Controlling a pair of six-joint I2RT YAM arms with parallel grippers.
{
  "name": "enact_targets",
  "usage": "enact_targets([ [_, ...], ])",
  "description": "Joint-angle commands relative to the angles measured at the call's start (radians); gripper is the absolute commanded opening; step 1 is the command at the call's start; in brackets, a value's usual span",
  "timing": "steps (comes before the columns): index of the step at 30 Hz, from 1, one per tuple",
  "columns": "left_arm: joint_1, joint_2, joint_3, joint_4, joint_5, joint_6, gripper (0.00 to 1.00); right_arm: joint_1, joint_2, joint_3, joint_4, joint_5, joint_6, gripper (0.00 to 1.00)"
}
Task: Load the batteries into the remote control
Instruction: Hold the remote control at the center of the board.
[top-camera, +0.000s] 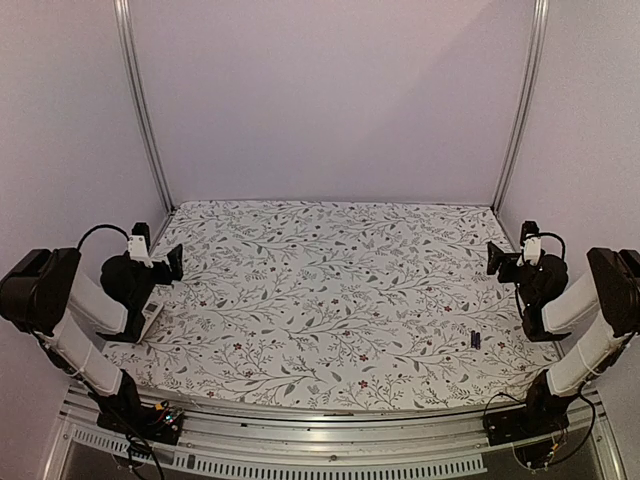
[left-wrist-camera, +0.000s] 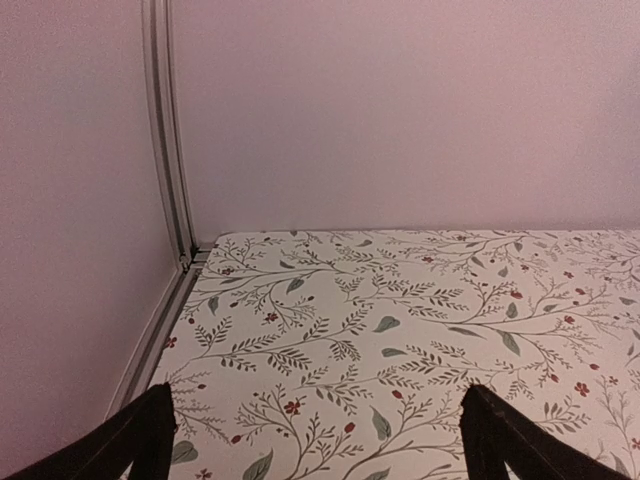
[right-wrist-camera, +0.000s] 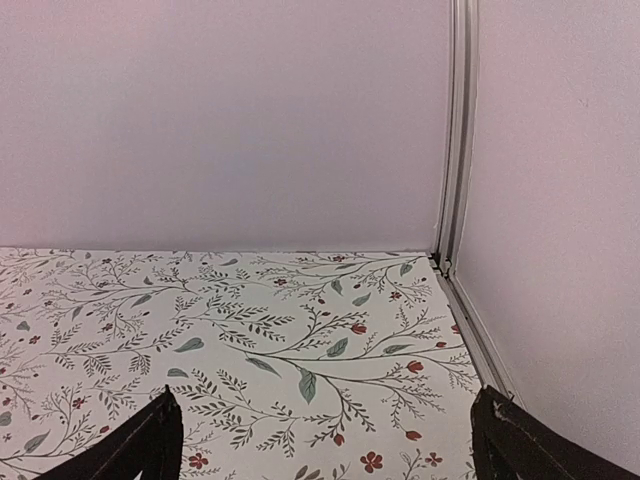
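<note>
Holding nothing in left gripper (top-camera: 172, 262) or right gripper (top-camera: 497, 260), both spread wide over the counter (top-camera: 330, 300).

Seeing only floral counter between the dark fingers (left-wrist-camera: 150, 435) in each wrist view, nothing touched. Placing the batteries (top-camera: 476, 340), a small dark bluish lump, near the counter's near-right corner, well apart from the right gripper. Making out the remote control (top-camera: 152, 320) as a slim white shape at the counter's left edge, partly hidden under the left arm.
</note>
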Motion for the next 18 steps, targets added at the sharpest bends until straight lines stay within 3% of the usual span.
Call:
enact_targets([
  [1, 0.012, -0.008, 0.009, -0.008, 0.017, 0.013, 1.0, -0.005, -0.01, 0.017, -0.049, 0.035, 0.009, 0.99],
  [6, 0.01, -0.007, 0.012, -0.01, 0.013, 0.013, 1.0, -0.005, -0.269, 0.044, -0.279, 0.069, 0.056, 0.99],
  [10, 0.006, -0.01, 0.016, -0.016, -0.005, 0.011, 1.0, -0.006, -0.464, 0.062, -0.427, -0.048, 0.076, 0.99],
  [11, 0.001, -0.022, 0.022, -0.028, -0.069, 0.001, 1.0, -0.006, -0.509, 0.074, -0.478, -0.073, 0.086, 0.99],
  [12, -0.001, -0.054, 0.045, -0.092, -0.133, -0.02, 1.0, -0.006, -0.539, 0.084, -0.521, -0.096, 0.108, 0.99],
  [14, -0.002, -0.135, 0.175, -0.377, -0.215, -0.052, 1.0, -0.006, -0.617, 0.092, -0.579, -0.146, 0.143, 0.99],
  [18, -0.044, -0.232, 0.461, -0.825, -0.126, 0.028, 1.0, -0.005, -0.729, 0.097, -0.636, -0.261, 0.216, 0.99],
])
